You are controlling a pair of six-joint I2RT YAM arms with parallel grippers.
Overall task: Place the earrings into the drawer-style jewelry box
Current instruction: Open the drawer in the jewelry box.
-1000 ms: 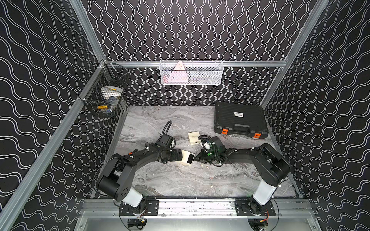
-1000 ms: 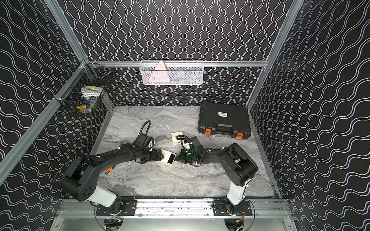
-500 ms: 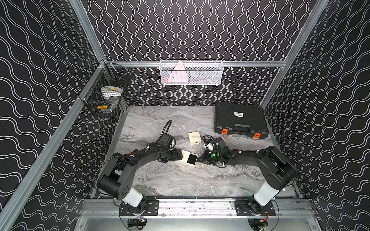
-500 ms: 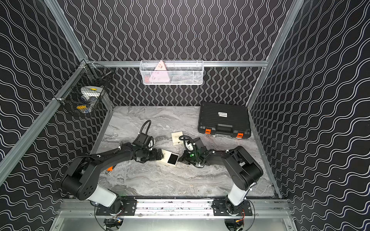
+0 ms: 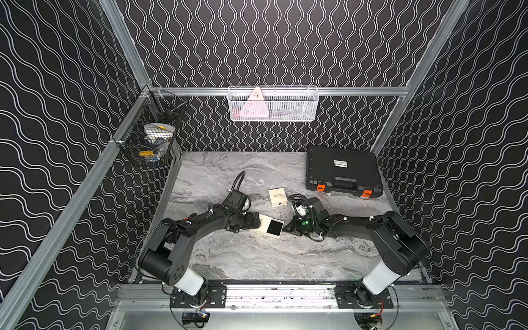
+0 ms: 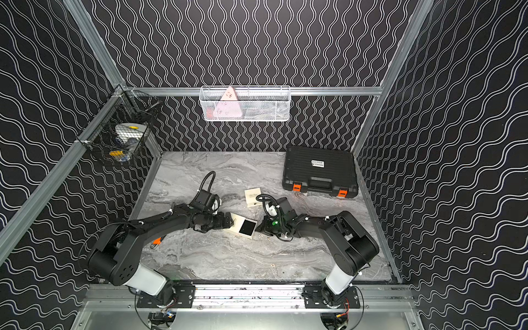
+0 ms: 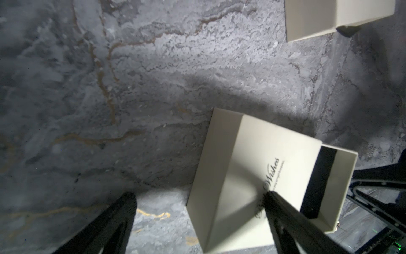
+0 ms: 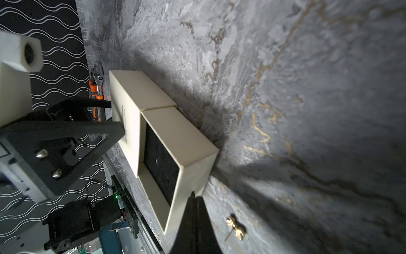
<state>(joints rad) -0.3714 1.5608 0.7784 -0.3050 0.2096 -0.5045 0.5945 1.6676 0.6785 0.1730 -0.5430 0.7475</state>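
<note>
The drawer-style jewelry box [image 5: 264,225] [image 6: 238,224] is cream, and its black-lined drawer [image 8: 161,162] is pulled out toward the right arm. My left gripper [image 5: 258,222] [image 7: 200,198] is open at the sleeve end. One finger [image 7: 285,217] lies over the printed top and the other [image 7: 118,220] stands clear beside the box. My right gripper [image 5: 286,229] [image 8: 194,196] is shut, with its tip holding the drawer's pull tab. A gold earring [image 8: 236,226] lies on the table just beside that tip. More gold earrings [image 5: 295,235] lie in front of the drawer.
A second cream box [image 5: 277,197] [image 7: 329,17] sits just behind the grippers. A black tool case [image 5: 343,171] lies at the back right. Orange-handled pliers [image 6: 156,241] lie under the left arm. A white wire basket [image 5: 273,104] and a black one [image 5: 151,140] hang on the walls.
The right arm has drawn back, its shut gripper pulling the drawer further out. The left arm and the box's sleeve have not moved.
</note>
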